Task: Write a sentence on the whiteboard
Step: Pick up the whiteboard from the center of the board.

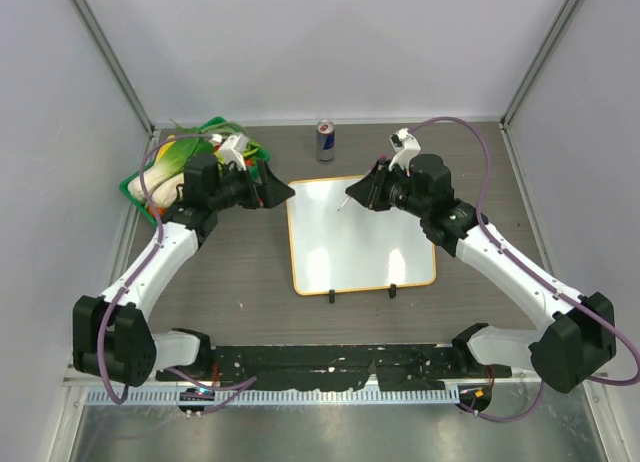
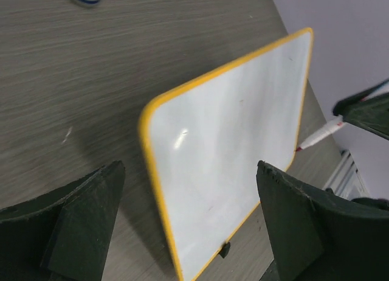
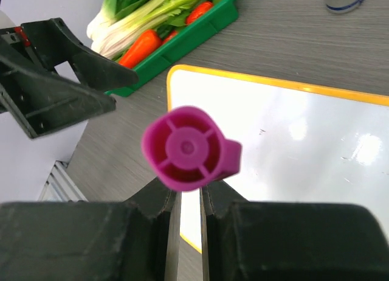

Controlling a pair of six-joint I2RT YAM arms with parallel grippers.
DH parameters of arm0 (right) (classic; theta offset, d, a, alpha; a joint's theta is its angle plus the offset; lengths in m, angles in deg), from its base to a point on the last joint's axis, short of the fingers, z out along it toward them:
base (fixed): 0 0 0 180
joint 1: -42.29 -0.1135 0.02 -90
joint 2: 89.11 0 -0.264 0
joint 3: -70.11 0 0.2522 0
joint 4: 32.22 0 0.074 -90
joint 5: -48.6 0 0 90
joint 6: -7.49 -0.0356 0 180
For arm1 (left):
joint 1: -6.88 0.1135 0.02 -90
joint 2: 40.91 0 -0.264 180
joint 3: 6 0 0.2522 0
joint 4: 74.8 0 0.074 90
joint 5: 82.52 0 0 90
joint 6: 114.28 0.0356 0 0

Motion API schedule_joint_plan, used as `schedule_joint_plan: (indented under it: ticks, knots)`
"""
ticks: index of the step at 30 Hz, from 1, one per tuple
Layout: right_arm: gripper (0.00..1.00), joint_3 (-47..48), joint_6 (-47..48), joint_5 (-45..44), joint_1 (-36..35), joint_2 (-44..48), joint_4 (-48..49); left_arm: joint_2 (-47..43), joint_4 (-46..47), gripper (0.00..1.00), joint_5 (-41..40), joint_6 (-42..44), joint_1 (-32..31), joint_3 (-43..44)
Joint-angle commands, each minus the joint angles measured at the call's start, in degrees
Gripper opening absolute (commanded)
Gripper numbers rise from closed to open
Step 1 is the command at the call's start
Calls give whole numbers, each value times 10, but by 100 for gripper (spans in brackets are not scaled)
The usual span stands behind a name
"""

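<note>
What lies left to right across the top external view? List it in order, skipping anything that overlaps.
green vegetable tray → left gripper → drink can → right gripper, holding a marker

The whiteboard point(image 2: 231, 141) ahead of the left gripper point(image 2: 189, 168) has a smooth, glossy white face that catches light patches and a smooth orange-yellow rim that looks plastic, and it lies on a table point(image 2: 121, 68) of matt grey wood-grain finish. That gripper's fingers point(image 2: 79, 226) and those of the right gripper point(image 3: 188, 199) are matt black plastic, faintly rough. The marker point(image 3: 185, 148) pinched in the right gripper is smooth magenta plastic with a soft sheen; beyond it, toward the left gripper, the tray point(image 3: 194, 36) is shiny green plastic.
</note>
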Motion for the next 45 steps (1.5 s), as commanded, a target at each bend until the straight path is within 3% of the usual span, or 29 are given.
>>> schedule_joint_plan:
  ticks: [1,6,13,21,33,45]
  knots:
    - [1,3,31,-34,3,13,-5,0,-9,92,15,-54,63,-38]
    - [1,10,38,-39,5,6,-5,41,55,91,84,-112,97,-76]
    - [1,16,39,-42,6,6,-4,129,242,88,172,-213,91,-122]
    - [2,22,42,-34,6,-5,5,211,297,81,182,-202,41,-92]
    - [1,34,37,-15,4,-51,37,256,433,44,228,-217,29,-129]
    - [1,77,86,-79,-56,-89,80,210,405,15,213,-200,16,-162]
